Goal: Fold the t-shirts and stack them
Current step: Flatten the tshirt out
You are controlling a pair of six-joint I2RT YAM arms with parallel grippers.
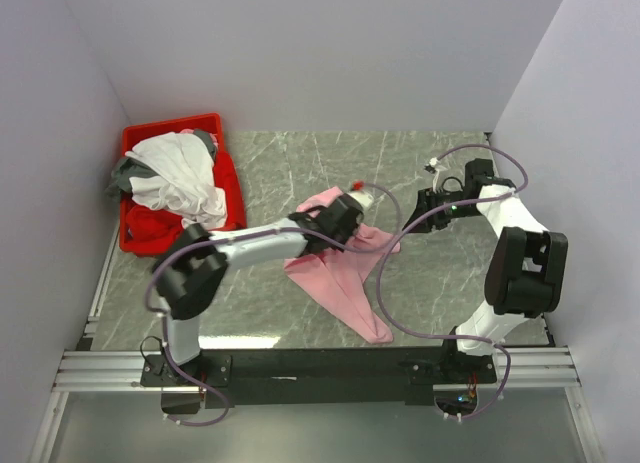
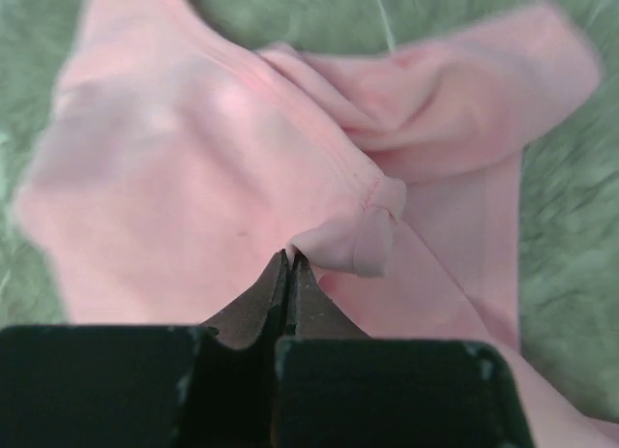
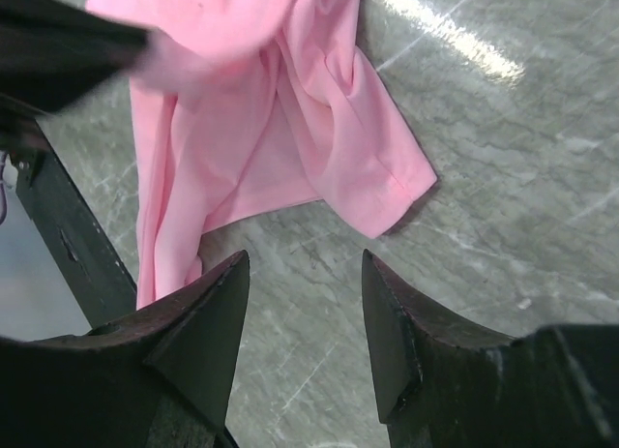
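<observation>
In the middle of the green marbled tabletop (image 1: 300, 158) lies the pink t-shirt (image 1: 345, 278), crumpled and only partly spread, with one end trailing toward the near edge and a sleeve reaching out to the right. The left claw (image 1: 343, 221) sits over its upper part; in the left wrist view the left claw (image 2: 290, 262) has its fingers pressed together, clamped on a small puckered fold of the pink t-shirt (image 2: 193, 158) beside a stitched hem. The right claw (image 1: 432, 199) hovers off to the right of the shirt; the right wrist view shows the right claw (image 3: 305, 269) with its fingers apart and nothing between them, above bare tabletop just beside a hemmed sleeve of the pink t-shirt (image 3: 280, 129). At the far left corner stands a red bin (image 1: 236, 198) heaped with a white t-shirt (image 1: 180, 178), a grey t-shirt (image 1: 124, 173) hanging over its left rim, and a red t-shirt (image 1: 150, 228) underneath.
</observation>
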